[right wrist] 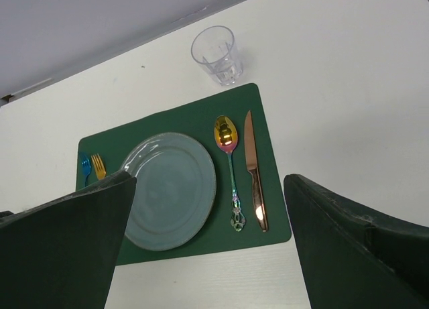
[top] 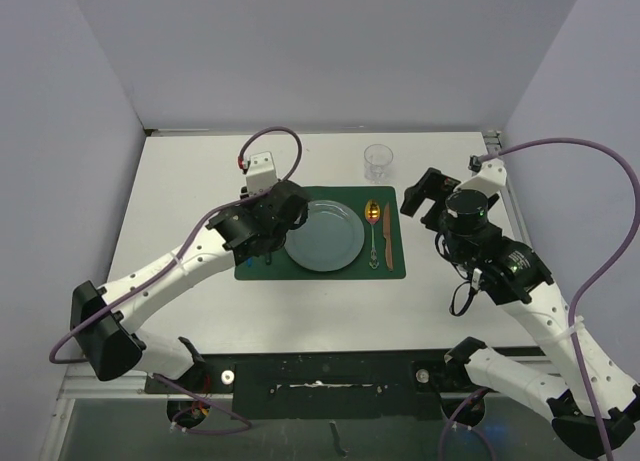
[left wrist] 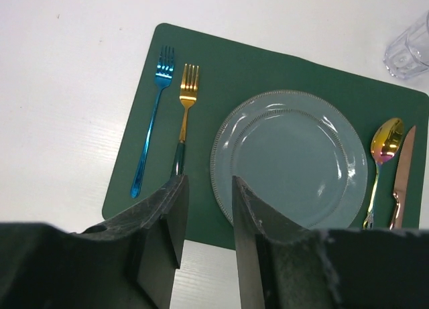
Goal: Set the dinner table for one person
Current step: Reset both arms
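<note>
Dinner table [left wrist: 67, 88] well below the part-open left end effector [left wrist: 206, 188]

Worktop [top: 330, 311] white; placemat [left wrist: 268, 68] dark green; plate [left wrist: 289, 160] grey-blue; blue fork [left wrist: 151, 121]; gold fork [left wrist: 184, 114]; spoon [left wrist: 387, 141] iridescent; knife [left wrist: 404, 161] copper; glass [right wrist: 216, 54] clear.

Top camera overlooks the dinner table [top: 200, 171]; both wrist cameras (closer, oblique) share the placemat [left wrist: 255, 71].

Dinner table [top: 180, 181], white. Dark green placemat [top: 395, 266] at centre. On the mat: grey-blue plate [top: 325, 235]; at its 3 o'clock a spoon [top: 373, 221], then a knife [top: 387, 236], parallel. Clear glass [top: 377, 161] off the mat, 1 o'clock. Left gripper [top: 271, 210] over the mat, 9 o'clock. Right gripper [top: 425, 194] beyond the knife, 2 o'clock.
</note>
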`<act>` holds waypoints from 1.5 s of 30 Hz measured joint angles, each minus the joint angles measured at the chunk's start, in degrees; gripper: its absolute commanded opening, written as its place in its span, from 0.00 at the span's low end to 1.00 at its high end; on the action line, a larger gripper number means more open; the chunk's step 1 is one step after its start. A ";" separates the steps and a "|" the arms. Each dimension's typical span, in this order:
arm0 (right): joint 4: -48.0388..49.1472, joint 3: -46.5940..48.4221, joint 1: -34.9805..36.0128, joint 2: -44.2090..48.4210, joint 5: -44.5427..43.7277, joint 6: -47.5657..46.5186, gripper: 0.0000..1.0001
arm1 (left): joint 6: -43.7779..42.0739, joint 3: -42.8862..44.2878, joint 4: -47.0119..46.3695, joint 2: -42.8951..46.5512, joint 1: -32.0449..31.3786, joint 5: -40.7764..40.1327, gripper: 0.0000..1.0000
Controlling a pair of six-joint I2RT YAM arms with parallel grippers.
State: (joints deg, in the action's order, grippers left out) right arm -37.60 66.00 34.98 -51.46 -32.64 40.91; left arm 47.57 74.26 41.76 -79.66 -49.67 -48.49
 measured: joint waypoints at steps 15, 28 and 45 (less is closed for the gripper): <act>-0.76 -0.92 0.00 3.04 -0.90 1.25 0.98 | -0.09 0.02 -0.04 -3.89 -0.50 3.87 0.19; -3.69 -0.92 0.28 3.08 -1.33 2.73 0.98 | -1.01 0.00 -3.58 -3.82 -0.55 7.30 0.20; -2.12 -2.82 0.61 1.95 -0.17 3.26 0.98 | -1.81 -0.07 -6.01 -4.37 -1.31 8.76 0.20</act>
State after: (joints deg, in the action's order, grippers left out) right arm -39.72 63.18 35.59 -49.52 -32.82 44.16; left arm 45.76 74.19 35.75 -84.03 -50.98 -39.72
